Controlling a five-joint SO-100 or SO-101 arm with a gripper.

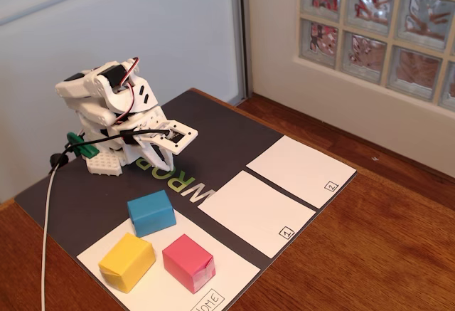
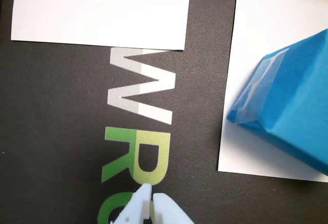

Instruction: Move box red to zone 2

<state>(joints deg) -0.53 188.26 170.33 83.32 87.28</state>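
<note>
The pinkish-red box (image 1: pixel 188 262) sits on the white home sheet (image 1: pixel 156 286) at the front of the mat, right of the yellow box (image 1: pixel 126 261) and in front of the blue box (image 1: pixel 151 212). Zone 2 (image 1: pixel 300 171) is the white rectangle at the mat's right end, with nothing on it. My gripper (image 1: pixel 165 156) is folded low near the arm's base at the back left, far from the red box. In the wrist view the gripper (image 2: pixel 151 197) shows at the bottom edge, its white fingertips together over the green letters, holding nothing. The red box is out of the wrist view.
Zone 1 (image 1: pixel 256 211) lies between the home sheet and zone 2. The dark mat (image 1: pixel 227 140) rests on a wooden table (image 1: pixel 384 247). A wall with glass blocks (image 1: pixel 370 33) stands behind. A white cable (image 1: pixel 45 233) runs down the left side. The blue box (image 2: pixel 287 106) fills the wrist view's right.
</note>
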